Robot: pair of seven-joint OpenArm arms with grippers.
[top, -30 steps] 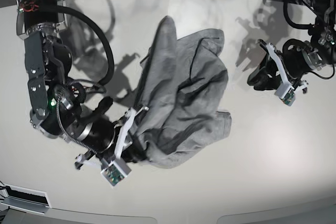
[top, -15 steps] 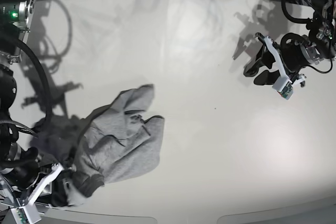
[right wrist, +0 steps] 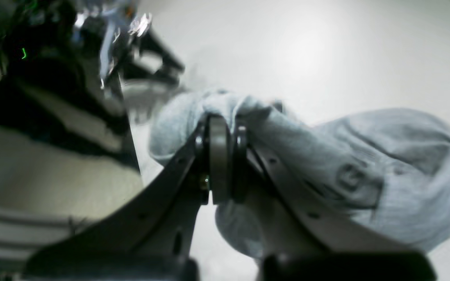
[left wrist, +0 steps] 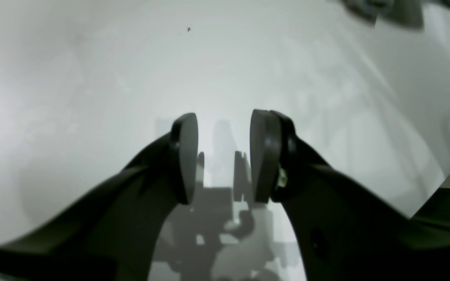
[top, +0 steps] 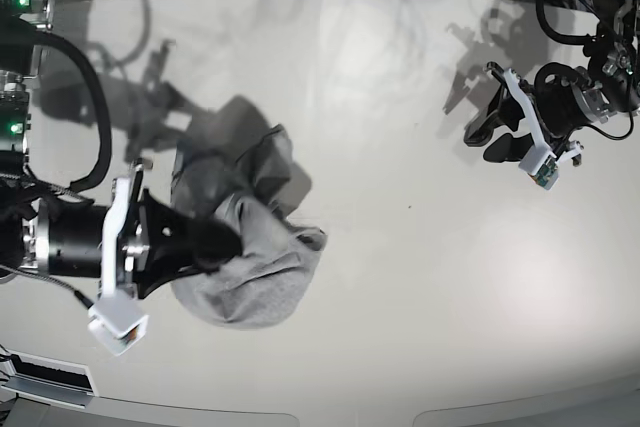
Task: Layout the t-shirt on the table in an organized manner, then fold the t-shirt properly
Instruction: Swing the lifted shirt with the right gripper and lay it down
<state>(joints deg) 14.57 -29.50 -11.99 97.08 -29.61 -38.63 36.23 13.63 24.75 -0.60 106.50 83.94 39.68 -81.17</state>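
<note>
Your right claw (right wrist: 225, 164) is pinched fully shut on a fold of the grey t-shirt (top: 250, 267), which hangs bunched in the air at about 8 o'clock over the desk (top: 400, 307) — nothing is spread yet. The bundle trails from that claw toward 1 o'clock, its long axis running roughly 7 to 1. Your left claw (top: 500, 132) hangs well apart at 2 o'clock, its jaws partly spread over bare desk and gripping nothing, so the shirt lies toward 8 o'clock from it — the right arm is far nearer.
</note>
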